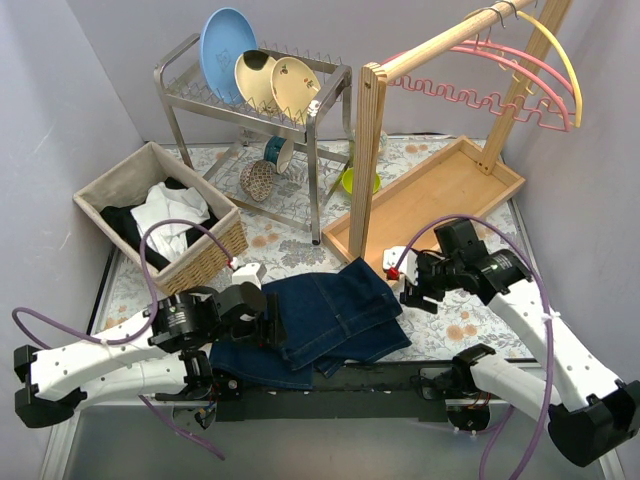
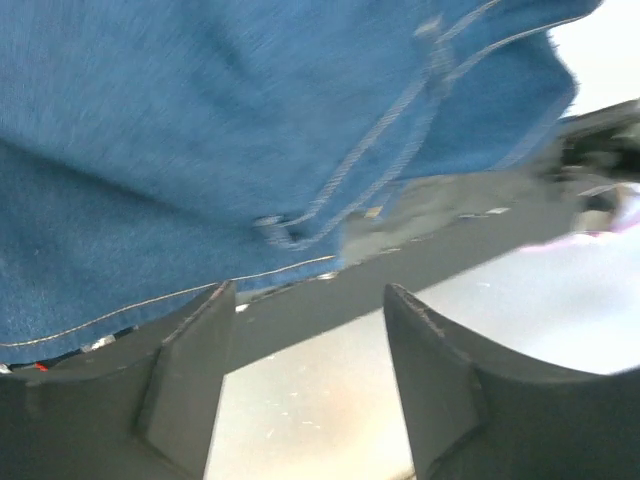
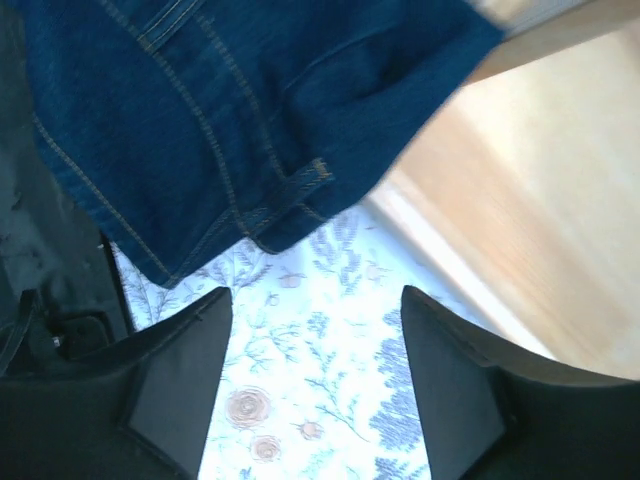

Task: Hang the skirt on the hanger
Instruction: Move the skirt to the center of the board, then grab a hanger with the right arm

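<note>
The dark blue denim skirt lies folded on the flowered tablecloth near the table's front edge. My left gripper is at the skirt's left side, open, with nothing between its fingers; in the left wrist view the skirt fills the space just beyond that gripper. My right gripper stands open beside the skirt's right edge, over bare cloth, and the skirt lies just past this gripper. A pink hanger and a yellow hanger hang on the wooden rail at the back right.
The rail's post stands in a wooden tray just behind the skirt. A wicker basket with black and white clothes sits at the left. A metal dish rack with plates stands at the back, with cups and a green bowl under it.
</note>
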